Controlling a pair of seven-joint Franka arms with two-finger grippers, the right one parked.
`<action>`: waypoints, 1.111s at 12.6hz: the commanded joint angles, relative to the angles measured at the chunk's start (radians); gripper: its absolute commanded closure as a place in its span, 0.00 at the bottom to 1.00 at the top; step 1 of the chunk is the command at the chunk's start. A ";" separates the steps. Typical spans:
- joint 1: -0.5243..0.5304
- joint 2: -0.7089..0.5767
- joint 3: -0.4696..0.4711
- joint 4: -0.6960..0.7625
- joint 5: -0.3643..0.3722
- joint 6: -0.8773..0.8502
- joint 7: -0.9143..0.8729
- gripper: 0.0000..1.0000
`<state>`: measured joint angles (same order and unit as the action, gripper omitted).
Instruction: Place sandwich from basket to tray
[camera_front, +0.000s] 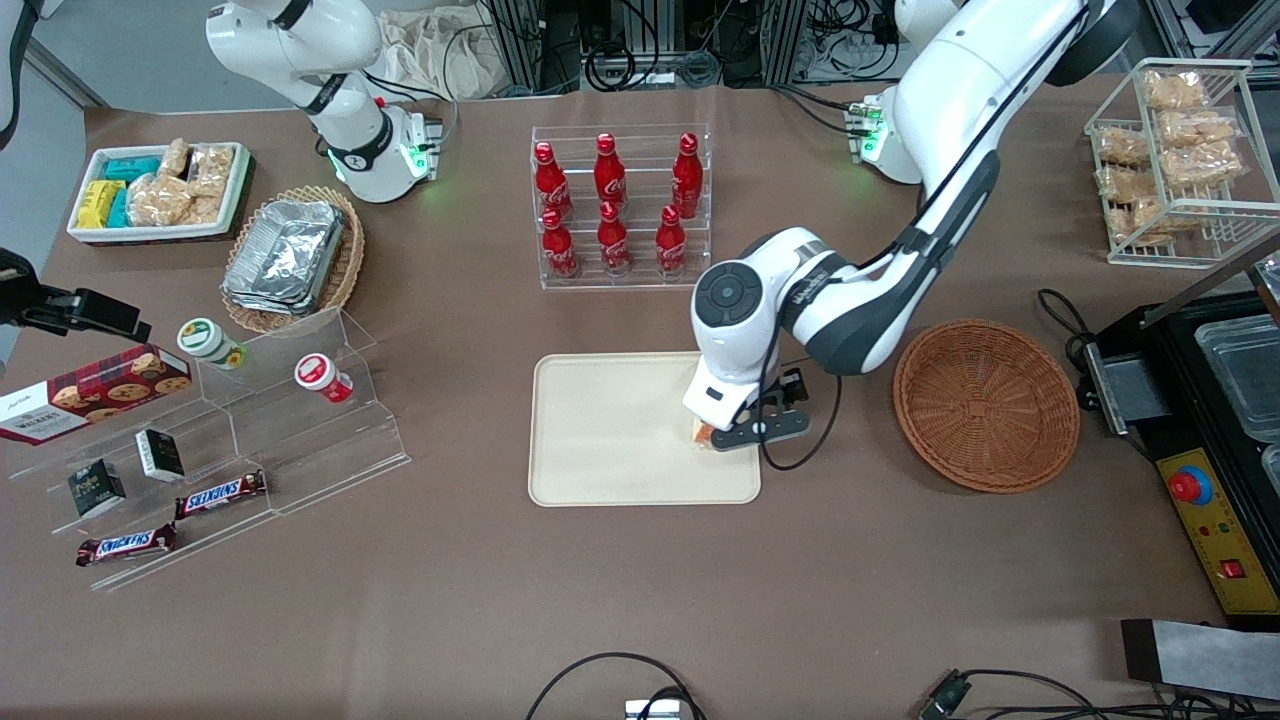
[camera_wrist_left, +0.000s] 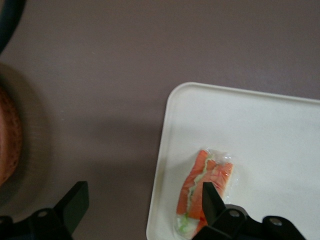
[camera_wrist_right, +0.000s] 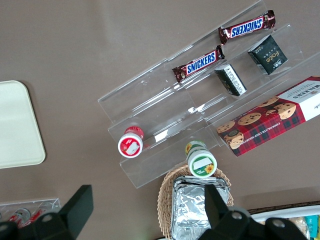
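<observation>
the sandwich (camera_wrist_left: 206, 192) is seen lying flat on the smooth cream plastic tray (camera_front: 610, 430), close to the tray's rim at the edge toward the working arm; its clear wrap shows orange and green filling against pale bread. the round reddish-brown wicker basket (camera_front: 986, 404) is set on the brown table (camera_front: 640, 600) beside the tray, toward the working arm's end. red bottles (camera_front: 612, 205) are racked in clear acrylic, farther from the front camera than the tray. "snickers" is read on two bars (camera_wrist_right: 198, 64), "walkers" on a tartan cookie box (camera_wrist_right: 274, 120). the gripper (camera_wrist_left: 142, 202) is moving well above the sandwich, jaws spread wide, nothing gripped; one finger (camera_wrist_left: 212, 200) overlaps the wrap.
</observation>
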<state>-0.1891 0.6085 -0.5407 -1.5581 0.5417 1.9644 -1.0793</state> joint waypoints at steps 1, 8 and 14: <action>0.042 -0.082 -0.002 -0.003 -0.022 -0.083 -0.010 0.00; 0.169 -0.200 -0.004 0.007 -0.092 -0.146 0.021 0.00; 0.266 -0.202 -0.002 0.148 -0.173 -0.281 0.191 0.00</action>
<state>0.0452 0.4152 -0.5386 -1.4600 0.4056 1.7374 -0.9583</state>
